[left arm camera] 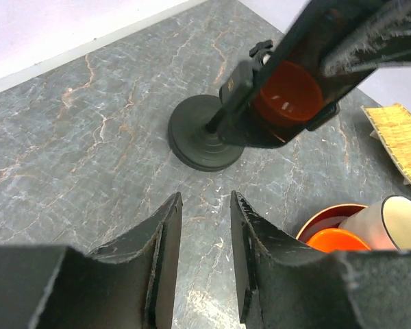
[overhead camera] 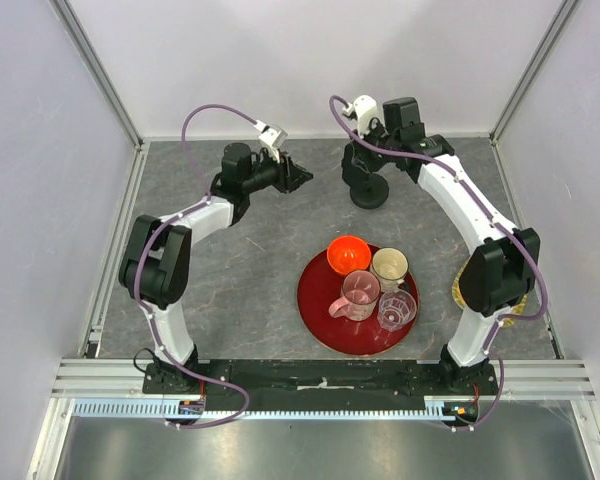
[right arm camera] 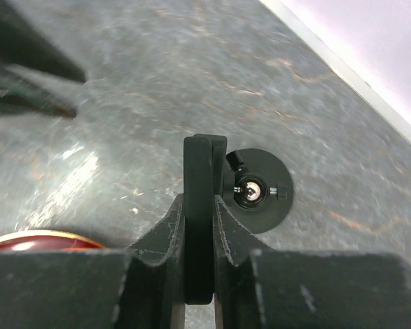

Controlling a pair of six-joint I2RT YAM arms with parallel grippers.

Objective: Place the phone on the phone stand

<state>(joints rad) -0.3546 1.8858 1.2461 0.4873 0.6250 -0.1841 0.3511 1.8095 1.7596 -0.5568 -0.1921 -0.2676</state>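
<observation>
The fingers (right arm camera: 170, 236) of the right gripper (right arm camera: 198, 212) are pressed onto the two faces of the thin, flat black phone (right arm camera: 197, 164), which is held on edge between them. Seen from the left wrist, the phone (left arm camera: 288, 96) is tilted, and an orange reflection is carried on its glossy face. The phone is held above the table, just beside the top of the small black phone stand (right arm camera: 260, 195) with its round disc base and thin upright post. Whether the phone touches the cradle cannot be told. The phone stand (left arm camera: 202, 133) is planted by its disc on the grey marbled table (overhead camera: 240, 290), toward the far side.

The fingers (left arm camera: 166, 247) of the left gripper (left arm camera: 205, 199) are set apart with a bare gap between them, and nothing is gripped. In the overhead view this left gripper (overhead camera: 298, 178) is pointed toward the phone stand (overhead camera: 369, 192) from the left, near it but apart.

Nearer the arm bases, a round red tray (overhead camera: 320, 320) is laid on the table, well apart from the phone stand. On it are grouped an orange bowl (overhead camera: 348, 254), a cream cup (overhead camera: 389, 268), a pink translucent mug (overhead camera: 360, 292) and a clear glass (overhead camera: 397, 310), all close together. A yellow woven mat (left arm camera: 397, 137) is seen at the table's right side, partly covered by the right arm in the overhead view.
</observation>
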